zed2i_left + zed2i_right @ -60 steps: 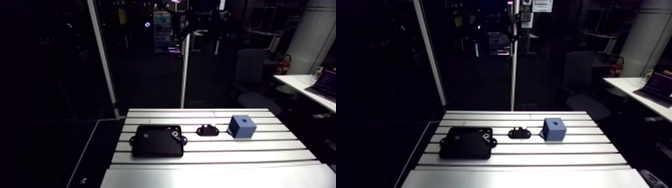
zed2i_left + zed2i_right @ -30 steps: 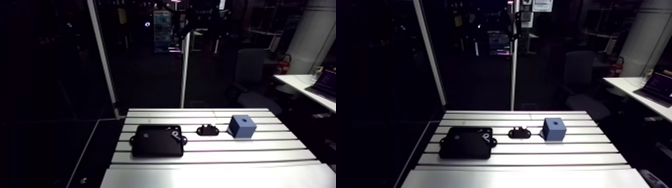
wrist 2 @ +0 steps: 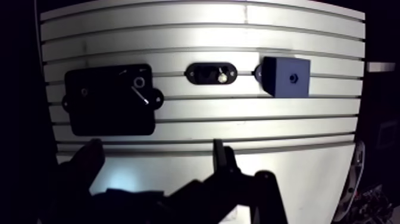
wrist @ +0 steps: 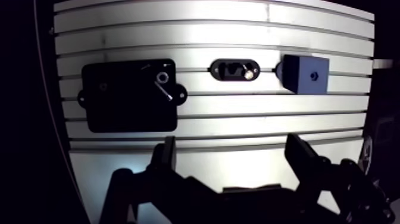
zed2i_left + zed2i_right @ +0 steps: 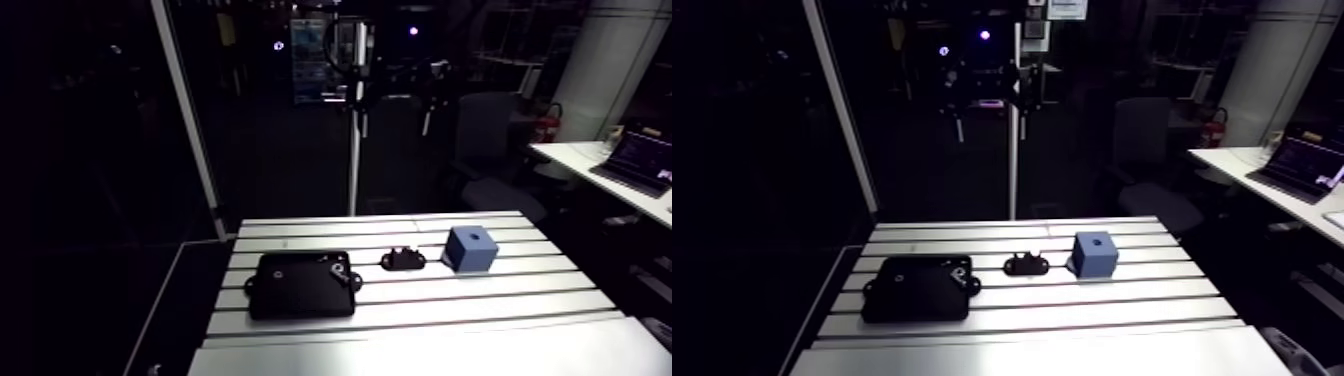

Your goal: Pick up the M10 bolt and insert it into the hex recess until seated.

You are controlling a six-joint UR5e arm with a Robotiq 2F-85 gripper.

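Note:
A silver bolt [image 4: 165, 87] lies on the corner of a flat black tray [image 4: 119, 101], at the corner nearest a small black oval fixture [image 4: 234, 69] that shows a shiny spot. Beyond that fixture stands a blue cube [image 4: 305, 74] with a small dark hole in its face. All three sit in a row across the slotted table. My gripper [image 4: 232, 158] hangs high above the table's near side, well short of the row. It is open, its fingers [image 4: 163, 156] wide apart with nothing between them. In the arm view the bolt [image 5: 341, 272] shows small on the tray [image 5: 298, 288].
The slotted aluminium table [image 5: 420, 310] has bare surface in front of the row and behind it. A slanted metal post [image 5: 185, 130] rises past the table's far left corner. A thin upright pole [image 5: 354, 150] stands behind the far edge.
The arm view has shifted, so the camera moved with the arm. The tray, bolt, fixture and cube keep their places on the table.

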